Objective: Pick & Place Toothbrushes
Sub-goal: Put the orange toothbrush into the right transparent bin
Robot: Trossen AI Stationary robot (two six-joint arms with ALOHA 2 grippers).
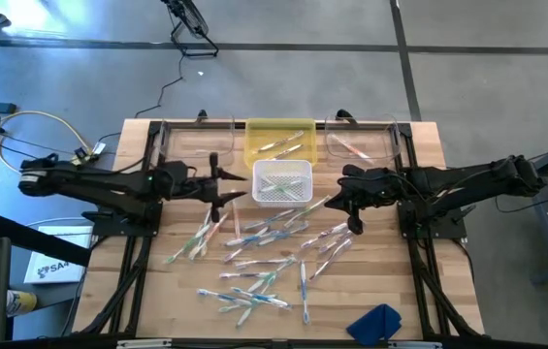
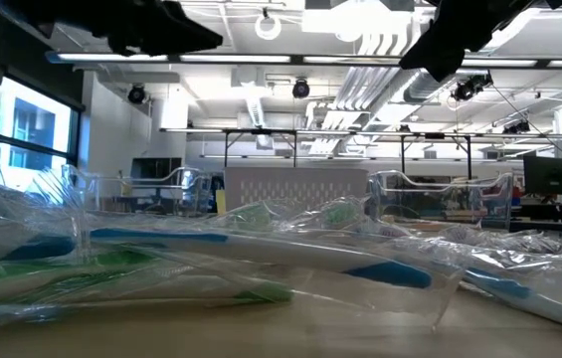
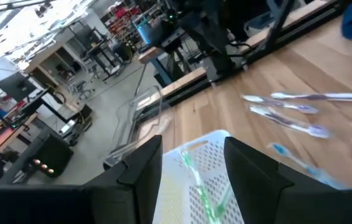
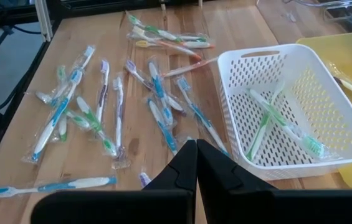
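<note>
Several wrapped toothbrushes (image 1: 264, 257) lie flat and scattered on the wooden table (image 1: 429, 281), mostly white with green, blue or purple accents (image 4: 101, 106). A white slotted basket (image 1: 281, 182) at mid-table holds green-accented toothbrushes (image 4: 269, 121). My left gripper (image 1: 223, 184) hovers just left of the basket, open and holding nothing; its wrist view looks between its fingers (image 3: 141, 168) down at the basket (image 3: 210, 177). My right gripper (image 1: 341, 197) hangs shut and holding nothing to the right of the basket, above the scattered toothbrushes (image 4: 195, 160).
A yellow tray (image 1: 278, 128) with a few toothbrushes stands behind the basket, flanked by a clear tray on the left (image 1: 196, 141) and one on the right (image 1: 361, 143). A blue cloth (image 1: 375, 323) lies at the near right edge. Bare wood shows at the table's near left.
</note>
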